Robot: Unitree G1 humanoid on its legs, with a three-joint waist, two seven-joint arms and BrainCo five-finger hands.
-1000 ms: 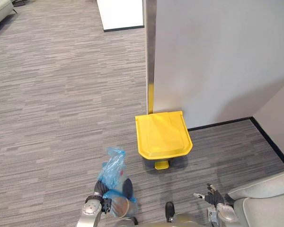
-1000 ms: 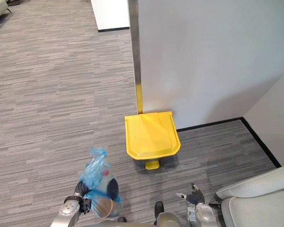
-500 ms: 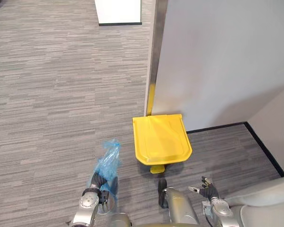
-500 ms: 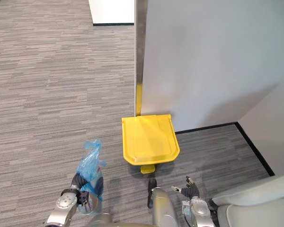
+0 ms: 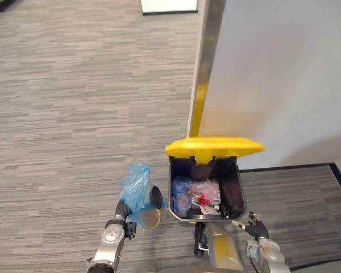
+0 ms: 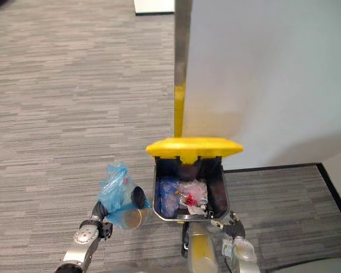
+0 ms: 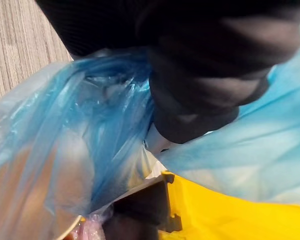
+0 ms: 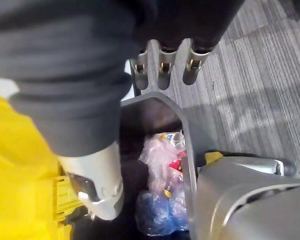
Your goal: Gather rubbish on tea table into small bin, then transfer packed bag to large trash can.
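Trash can [image 5: 236, 191]: dark, boxy body with rounded corners and a grey rim. It stands on the carpet [image 5: 74, 114] against a smooth pale wall [image 5: 284, 74]. The glossy yellow plastic lid [image 5: 215, 148] is tipped up at the back edge, so the mouth is open.

Inside the can: a crumpled blue plastic sack [image 5: 181, 196] on the left and a wad of clear wrinkled film [image 5: 209, 192] beside it. A small red scrap [image 5: 203, 199] lies on the film.

Bag [image 5: 135, 187]: thin translucent blue plastic, creased, with the neck bunched into a ruffled tuft at the top. It is held off the floor, just beside the can's left rim and outside it. I cannot tell if it touches the rim. A round tan disc [image 5: 150, 218] and a dark rounded shape [image 5: 156, 196] show through the film.

Left hand [image 5: 121, 211]: dark fingers closed round the bag low on its near side. In the left wrist view the ribbed cover sits against the blue film, with the yellow lid edge past it.

Right hand [image 5: 256, 227]: low, at the can's near right corner. Its fingers [image 8: 161, 65] are loosely extended beside the grey rim and hold nothing.

Surroundings: the carpet is grey, with fine streaks. A brushed-metal post [image 5: 207, 51] runs along the wall edge, with a yellow band [image 5: 198, 108] above the lid.
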